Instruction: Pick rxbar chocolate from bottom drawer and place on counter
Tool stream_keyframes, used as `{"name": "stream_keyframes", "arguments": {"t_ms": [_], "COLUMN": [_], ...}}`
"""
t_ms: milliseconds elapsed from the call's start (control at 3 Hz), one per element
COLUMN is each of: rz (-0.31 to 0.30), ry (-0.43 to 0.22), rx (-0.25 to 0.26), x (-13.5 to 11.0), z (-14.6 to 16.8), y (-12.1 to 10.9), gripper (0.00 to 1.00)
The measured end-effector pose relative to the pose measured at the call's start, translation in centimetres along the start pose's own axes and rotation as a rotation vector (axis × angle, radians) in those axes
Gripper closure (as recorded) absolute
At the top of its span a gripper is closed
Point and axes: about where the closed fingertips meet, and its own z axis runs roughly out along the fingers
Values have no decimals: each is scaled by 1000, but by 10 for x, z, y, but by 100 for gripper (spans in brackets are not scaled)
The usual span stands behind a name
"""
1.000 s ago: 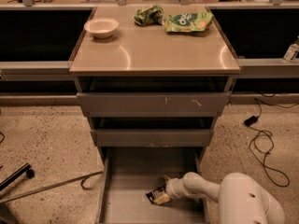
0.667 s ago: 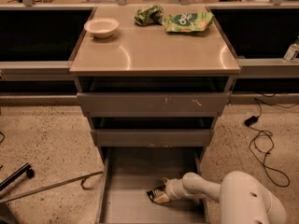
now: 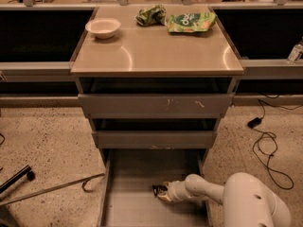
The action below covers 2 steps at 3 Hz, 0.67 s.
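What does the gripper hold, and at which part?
It cannot be told: the gripper is down in the lowest grey metal drawer, right at the small black-wrapped bar.

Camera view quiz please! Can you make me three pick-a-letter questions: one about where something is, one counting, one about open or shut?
1. Where is the gripper?
A. in the bottom drawer
B. in the top drawer
C. on the floor

2. How many green snack bags lie on the counter?
A. one
B. two
C. four

3. The bottom drawer is:
A. pulled out
B. shut
C. upside down

Answers:
1 A, it reaches down by the rxbar chocolate.
2 B, both lie at the back edge.
3 A, its grey inside shows.
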Motion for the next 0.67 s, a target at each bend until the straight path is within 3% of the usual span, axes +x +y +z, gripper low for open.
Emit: {"name": "stream_keyframes", "arguments": {"t_ms": [333, 667], "rz": [-3, -14], "ry": [0, -16], "rx": [-8, -67], "x": [-14, -60], "z": [-8, -32], "y": [2, 5], "gripper": [100, 100]}}
